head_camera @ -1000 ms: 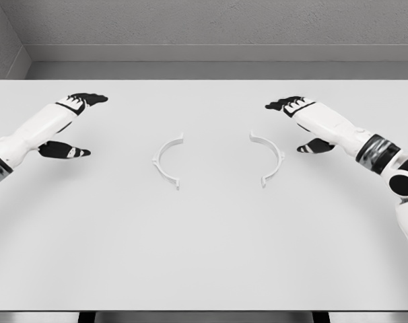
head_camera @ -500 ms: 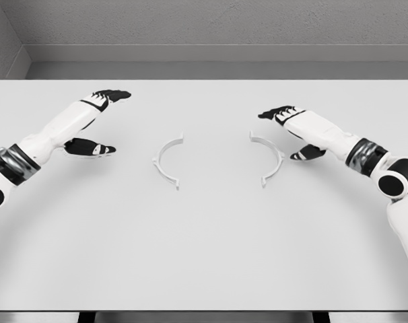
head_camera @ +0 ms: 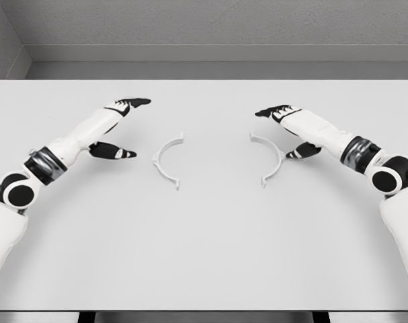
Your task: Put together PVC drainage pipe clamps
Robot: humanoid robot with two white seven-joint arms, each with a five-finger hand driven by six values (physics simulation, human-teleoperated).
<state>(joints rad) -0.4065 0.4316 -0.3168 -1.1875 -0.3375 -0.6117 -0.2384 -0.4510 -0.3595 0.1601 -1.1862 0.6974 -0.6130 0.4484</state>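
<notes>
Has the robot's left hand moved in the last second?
Yes. The left hand has moved rightward, closing in on the left white curved plastic clamp half, which has stayed put.

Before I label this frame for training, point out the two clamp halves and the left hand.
left clamp half [head_camera: 159, 160]: head view, middle of its curved band.
right clamp half [head_camera: 278, 156]: head view, outer bend of its arc.
left hand [head_camera: 118, 129]: head view, between fingers and thumb.

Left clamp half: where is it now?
Head view: the left clamp half lies on the table, left of centre, between the left hand and the right clamp half.
</notes>
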